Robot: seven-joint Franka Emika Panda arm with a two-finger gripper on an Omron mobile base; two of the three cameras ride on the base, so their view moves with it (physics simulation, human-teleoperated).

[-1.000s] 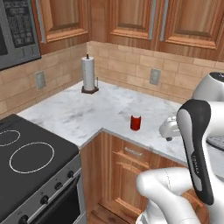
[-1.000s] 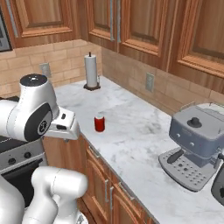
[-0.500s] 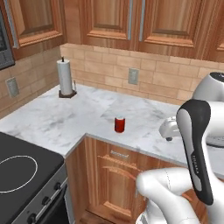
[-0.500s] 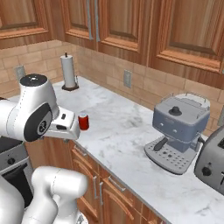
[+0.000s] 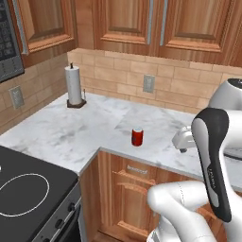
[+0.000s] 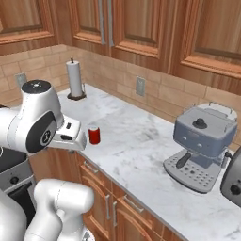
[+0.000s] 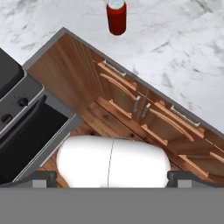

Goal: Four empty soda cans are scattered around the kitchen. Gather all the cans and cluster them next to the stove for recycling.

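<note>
Found the gripper point(image 7: 111, 180) nearest, fingertips point(image 7: 43, 178) spread wide to either side, released and holding nothing. Saw it hanging above the wooden floor in front of the lower cabinets point(image 7: 131, 105), apart from everything on the counter point(image 7: 175, 39). Noted in the right base view the white hand point(image 6: 66, 137) jutting level with the counter point(image 6: 136, 141) edge, just short of the soda can point(image 6: 94, 135).

Spotted one soda can point(image 5: 137, 137) upright on the marble counter point(image 5: 71, 137), close to its front edge near the inner corner, red with a silver top. Caught the same can point(image 7: 117, 17) at the top of the hand view, beyond the cabinet drawers. Placed it well apart from the stove point(image 5: 28, 198), with a stretch of bare marble between them. Made out the stove's point(image 7: 17, 113) black top, knobs and oven door at the left of the hand view.

Farther back, logged a paper towel roll point(image 5: 73, 85) upright on its stand by the tiled wall, also in the right base view point(image 6: 74, 79). Registered a wall outlet point(image 5: 149, 83) behind the can, a grey coffee machine point(image 6: 202, 146) farther along the counter to the right, and a microwave point(image 5: 9, 42) above the stove.
</note>
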